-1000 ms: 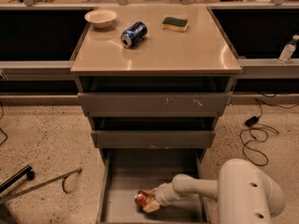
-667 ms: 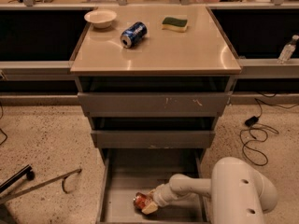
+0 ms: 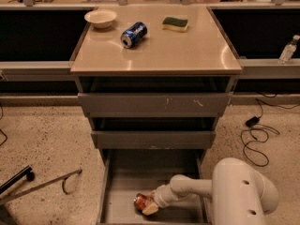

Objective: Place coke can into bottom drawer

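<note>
The bottom drawer (image 3: 123, 182) is pulled out at the foot of the grey cabinet, its flat floor showing. The red-orange coke can (image 3: 140, 201) lies low on the drawer floor near the front. My gripper (image 3: 149, 205) reaches in from the right on its white arm and is opening around the can, down inside the drawer. The far side of the can is hidden by the fingers.
On the cabinet top (image 3: 187, 50) lie a blue can (image 3: 133, 34), a white bowl (image 3: 101, 18) and a green sponge (image 3: 175, 23). The two upper drawers (image 3: 152, 104) stand slightly open. A black cable (image 3: 255, 137) lies on the floor at right, a metal stand (image 3: 37, 186) at left.
The gripper with the can has shifted slightly left and lower in the drawer; the arm's white body has moved a little left too.
</note>
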`<action>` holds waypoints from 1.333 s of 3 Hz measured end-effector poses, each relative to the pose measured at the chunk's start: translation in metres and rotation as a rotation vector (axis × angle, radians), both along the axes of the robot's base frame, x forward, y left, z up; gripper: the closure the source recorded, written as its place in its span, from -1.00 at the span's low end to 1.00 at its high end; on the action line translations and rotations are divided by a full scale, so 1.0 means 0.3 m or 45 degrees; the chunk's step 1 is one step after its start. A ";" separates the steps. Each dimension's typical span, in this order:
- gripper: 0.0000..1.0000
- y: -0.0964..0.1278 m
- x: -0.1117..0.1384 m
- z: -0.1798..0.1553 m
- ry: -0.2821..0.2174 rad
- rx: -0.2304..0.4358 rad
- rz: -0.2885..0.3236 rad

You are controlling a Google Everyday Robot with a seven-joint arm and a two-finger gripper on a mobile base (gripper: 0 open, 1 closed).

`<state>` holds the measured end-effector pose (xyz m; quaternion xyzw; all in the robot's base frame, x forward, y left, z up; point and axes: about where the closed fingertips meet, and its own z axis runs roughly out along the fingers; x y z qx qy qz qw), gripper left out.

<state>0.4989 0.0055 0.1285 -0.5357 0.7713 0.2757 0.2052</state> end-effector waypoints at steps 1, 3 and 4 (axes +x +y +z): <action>-0.30 0.000 0.000 0.000 0.000 0.000 0.000; -1.00 0.000 0.000 0.000 0.000 0.000 0.000; -1.00 0.000 0.000 0.000 0.000 0.000 0.000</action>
